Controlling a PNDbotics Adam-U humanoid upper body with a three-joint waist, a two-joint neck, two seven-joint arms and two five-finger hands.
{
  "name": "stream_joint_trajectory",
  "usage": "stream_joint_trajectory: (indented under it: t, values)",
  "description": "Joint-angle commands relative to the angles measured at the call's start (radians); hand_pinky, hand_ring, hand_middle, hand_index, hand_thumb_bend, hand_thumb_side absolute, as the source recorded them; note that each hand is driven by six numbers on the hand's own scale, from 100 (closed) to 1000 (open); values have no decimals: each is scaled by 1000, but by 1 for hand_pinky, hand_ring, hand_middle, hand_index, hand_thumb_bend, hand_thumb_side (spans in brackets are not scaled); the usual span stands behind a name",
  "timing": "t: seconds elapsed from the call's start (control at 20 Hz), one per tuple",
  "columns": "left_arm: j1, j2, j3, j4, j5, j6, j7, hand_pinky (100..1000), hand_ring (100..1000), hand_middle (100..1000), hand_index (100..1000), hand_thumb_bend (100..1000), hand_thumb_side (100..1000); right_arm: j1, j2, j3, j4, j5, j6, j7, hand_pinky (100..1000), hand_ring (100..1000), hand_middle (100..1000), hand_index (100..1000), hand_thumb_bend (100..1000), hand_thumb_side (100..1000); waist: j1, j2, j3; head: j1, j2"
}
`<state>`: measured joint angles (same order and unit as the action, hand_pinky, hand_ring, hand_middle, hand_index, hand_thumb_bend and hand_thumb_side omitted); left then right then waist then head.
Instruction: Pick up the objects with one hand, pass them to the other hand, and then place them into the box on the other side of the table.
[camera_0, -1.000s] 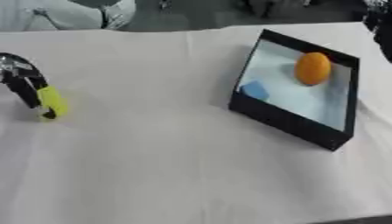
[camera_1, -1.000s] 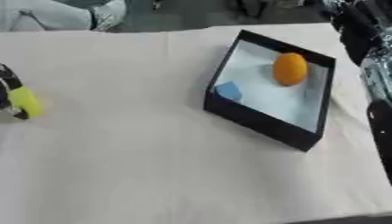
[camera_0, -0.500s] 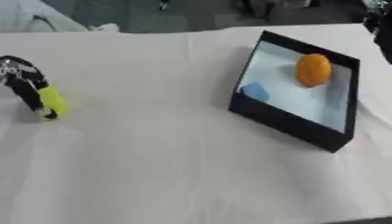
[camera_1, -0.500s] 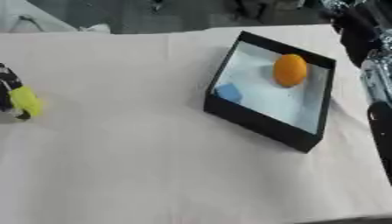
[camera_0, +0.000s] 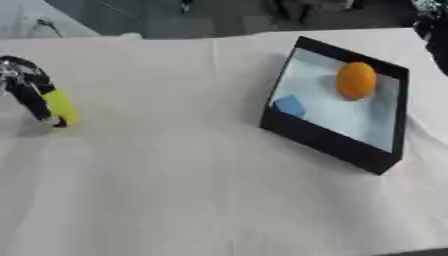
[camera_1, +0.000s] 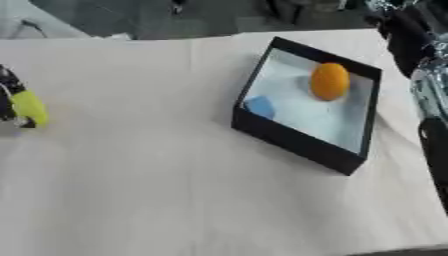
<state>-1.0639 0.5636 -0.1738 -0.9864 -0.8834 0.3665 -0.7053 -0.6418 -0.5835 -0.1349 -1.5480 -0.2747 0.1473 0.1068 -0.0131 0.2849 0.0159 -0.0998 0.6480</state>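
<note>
One slim yellow-green object (camera_0: 61, 106) clamped in curled left hand (camera_0: 24, 89) fingers. One black shallow box (camera_0: 337, 142), well right of them, holding one orange ball (camera_0: 356, 80), one blue piece (camera_0: 289, 106). Cream tablecloth (camera_0: 175, 190); dark floor beyond. Right hand at top right edge.

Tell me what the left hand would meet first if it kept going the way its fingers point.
Probably the tablecloth: the left hand, curled round a yellow object, points down at it. Depth is unclear.

Your left hand (camera_0: 26, 87): black fingers, silver metal at knuckles. Your right arm (camera_1: 424, 65): black shell segments, silver joint between, along view's right edge.
</note>
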Motion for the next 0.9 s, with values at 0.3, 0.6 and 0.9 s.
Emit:
stream_joint_trajectory:
  t: [0.3,0.6,0.9]
  values:
    - [144,62,11,-355,393,75,282,837,658,585,589,146,100,-34,-68,-10,-36,101,-29,64,1000,1000,1000,1000,100,477,-9,-31,5,-13,-14]
    - [185,13,-13,-446,557,56,435,834,633,575,594,100,100,-108,-122,17,-7,186,-62,122,1000,1000,1000,1000,100,401,-16,-31,9,-27,-18]
    - [252,-121,-27,-534,656,-12,595,839,609,556,587,100,100,-215,-139,95,43,405,-81,227,1000,1000,1000,1000,100,257,-21,-31,8,-33,-16]
